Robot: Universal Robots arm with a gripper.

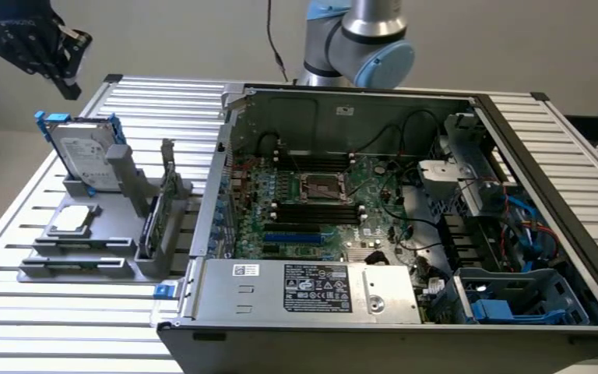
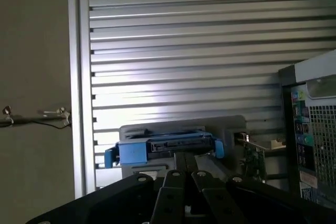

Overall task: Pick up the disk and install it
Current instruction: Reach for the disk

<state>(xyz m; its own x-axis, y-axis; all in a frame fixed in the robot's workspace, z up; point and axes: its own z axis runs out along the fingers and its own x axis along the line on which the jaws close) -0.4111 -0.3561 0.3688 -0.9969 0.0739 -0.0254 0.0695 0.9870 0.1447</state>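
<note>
1. A slatted metal table [image 1: 60, 312] carries everything; its ribs run across the wrist view too [image 2: 184, 51].
2. An open computer case [image 1: 361, 105] lies on the table, its motherboard [image 1: 314, 195] exposed; a silver power supply [image 1: 310, 288] with a black label sits along its near edge; a blue drive cage [image 1: 501, 308] sits in the corner at the exterior view's right.
3. The arm [image 1: 367, 39] rises behind the case.
4. A grey holder [image 1: 91, 249] stands on the table to the exterior view's left of the case.
5. The disk [image 1: 81, 152] stands upright on edge in that holder, blue rails on both sides, label facing the camera; in the wrist view it appears edge-on [image 2: 163, 148].
6. The gripper [image 1: 68, 86] hangs high above the disk, well apart from it; in the wrist view its fingers [image 2: 173, 192] are pressed together with nothing between them.
7. A small silver processor chip lies flat in the holder, in front of the disk.
8. A green card [image 1: 152, 226] stands upright in the holder between the disk and the case.
</note>
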